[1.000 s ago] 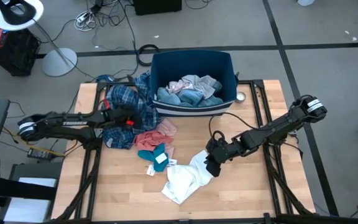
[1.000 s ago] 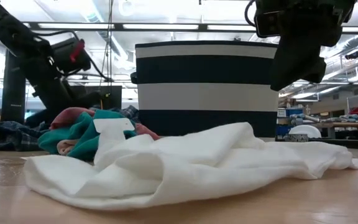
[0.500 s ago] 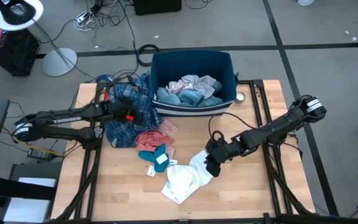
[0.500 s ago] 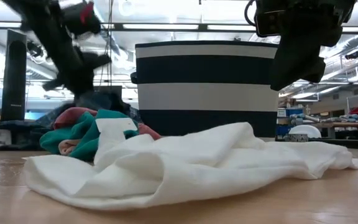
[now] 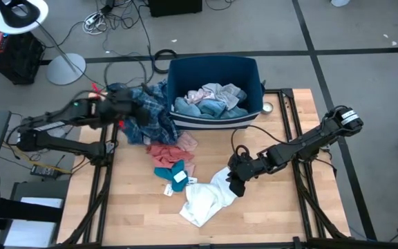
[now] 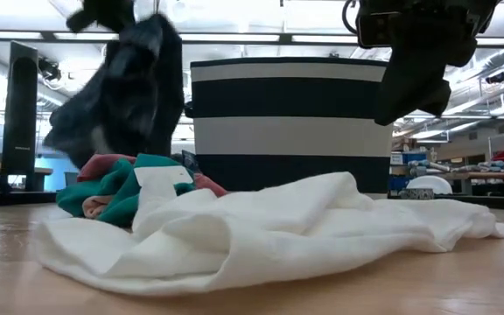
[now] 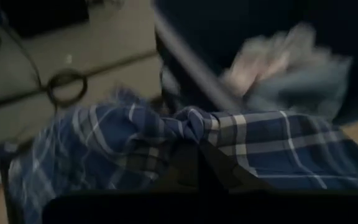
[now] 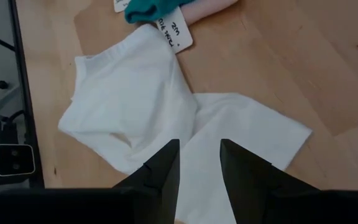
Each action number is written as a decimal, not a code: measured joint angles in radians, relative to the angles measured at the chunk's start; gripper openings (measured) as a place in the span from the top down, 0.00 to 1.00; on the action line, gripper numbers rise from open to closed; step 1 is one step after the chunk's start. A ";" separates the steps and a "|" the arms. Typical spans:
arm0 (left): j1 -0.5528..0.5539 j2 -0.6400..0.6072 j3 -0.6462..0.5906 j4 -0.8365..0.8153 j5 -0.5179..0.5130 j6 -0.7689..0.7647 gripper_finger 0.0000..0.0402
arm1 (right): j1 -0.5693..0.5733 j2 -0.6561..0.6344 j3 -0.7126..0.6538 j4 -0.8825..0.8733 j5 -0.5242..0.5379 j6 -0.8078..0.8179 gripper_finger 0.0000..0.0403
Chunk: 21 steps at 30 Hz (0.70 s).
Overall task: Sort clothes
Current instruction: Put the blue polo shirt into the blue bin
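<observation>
While the plaid shirt [image 5: 147,114] is hanging up off the table at the far left, the left gripper [image 5: 121,105] is pinching a bunch of its cloth with its fingers pressed tight together, and the rest of the shirt is drooping down beside the left wall of the dark blue bin [image 5: 254,76]. In the low view the shirt [image 6: 125,83] is dangling in the air above the other clothes. Just under it, the salmon pink garment [image 5: 170,149] is lying on the wooden table [image 5: 275,207], and the small teal garment [image 5: 169,171] with a white tag is lying just in front of that. The white garment [image 5: 202,200] is spreading out nearer the front, in the middle of the table. Inside the bin, a light blue garment [image 5: 202,108] and some pale crumpled clothes [image 5: 216,92] are sitting in a heap. Over to the right, the right gripper [image 5: 236,182] is hanging just above the right edge of the white garment [image 8: 142,118], with its two fingers [image 8: 166,165] standing a little apart and holding nothing
</observation>
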 joint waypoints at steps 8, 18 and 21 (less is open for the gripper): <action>-0.034 0.057 0.289 0.013 -0.083 0.208 1.00 | 0.000 0.000 0.000 0.020 0.002 -0.016 0.71; -0.032 0.332 0.762 0.170 -0.055 0.594 1.00 | 0.000 0.000 0.000 0.059 0.025 -0.018 0.71; -0.016 0.439 0.930 0.242 0.015 0.695 1.00 | 0.000 0.000 0.000 0.068 0.026 -0.019 0.71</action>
